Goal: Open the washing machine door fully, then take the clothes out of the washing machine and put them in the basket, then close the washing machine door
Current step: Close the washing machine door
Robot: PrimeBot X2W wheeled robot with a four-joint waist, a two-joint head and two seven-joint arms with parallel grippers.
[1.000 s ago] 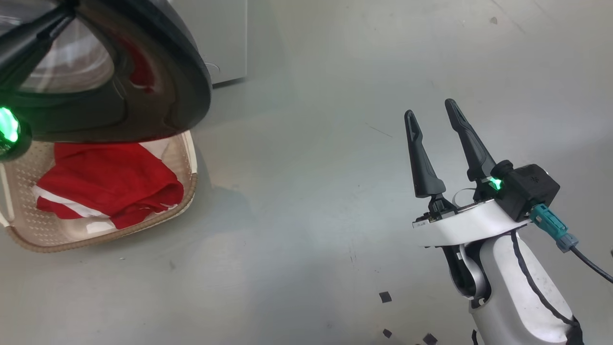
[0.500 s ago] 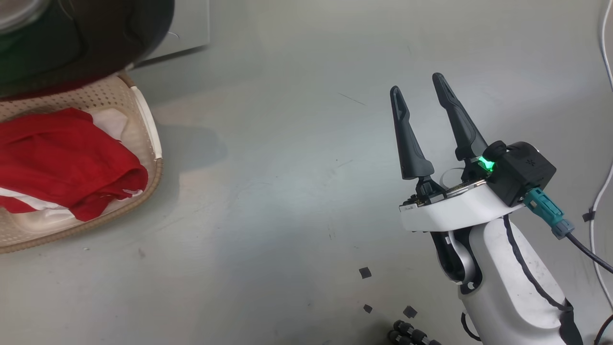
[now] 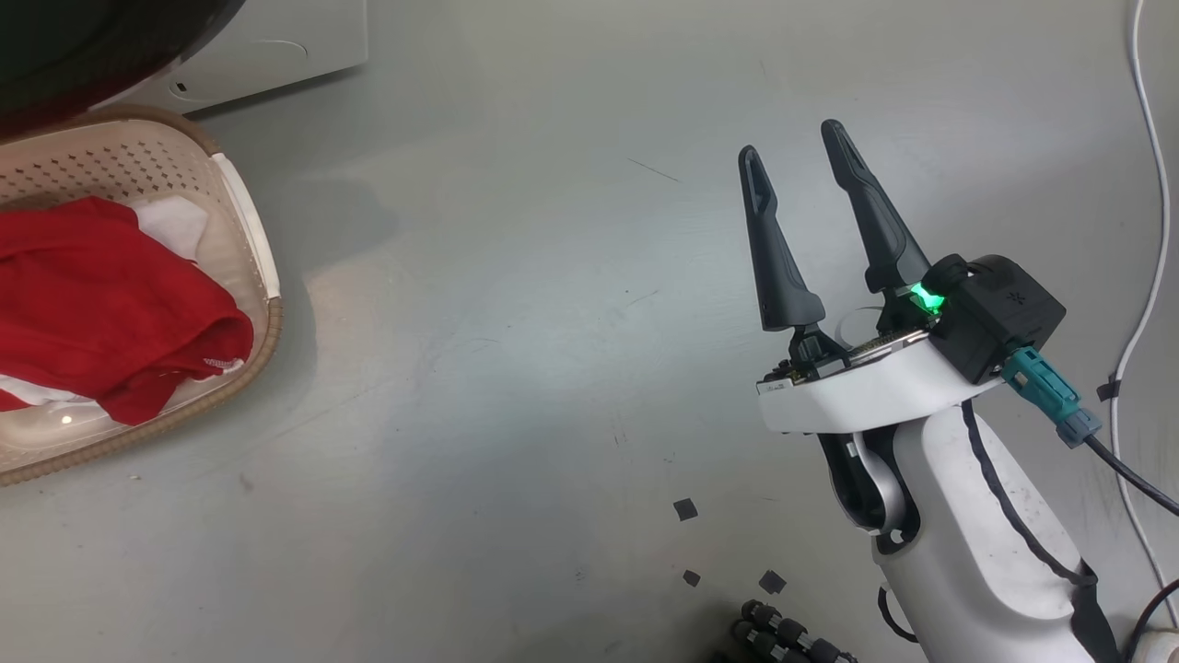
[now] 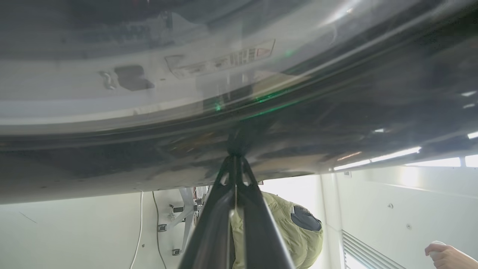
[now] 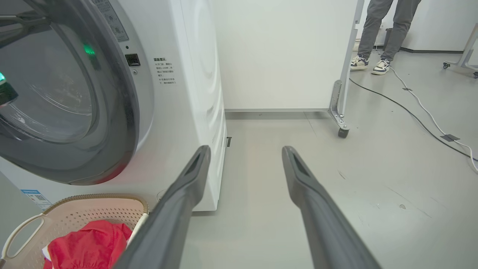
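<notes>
The washing machine door (image 3: 92,37) is a glossy black shape in the head view's top left corner, above the cream basket (image 3: 267,341). The red clothes (image 3: 101,304) lie inside the basket. In the left wrist view my left gripper (image 4: 236,157) is shut, its tips pressed against the door's black rim (image 4: 298,123). My right gripper (image 3: 790,140) hangs open and empty over bare floor, well right of the basket. From the right wrist, left of the open right gripper (image 5: 245,149), I see the white washing machine (image 5: 186,93), its door (image 5: 67,93) close against the front, the basket (image 5: 97,200) and the clothes (image 5: 89,246).
A person's legs (image 5: 388,33) stand at the back right, beside a wheeled frame leg (image 5: 341,130) and floor cables (image 5: 429,116). A white cable (image 3: 1147,230) runs along the head view's right edge. Small black squares (image 3: 684,508) dot the floor. A person's hand (image 4: 448,256) shows low right.
The head camera has turned, shifting the whole picture left and up. The door now covers less of the basket and sits in the corner. The right gripper stays open.
</notes>
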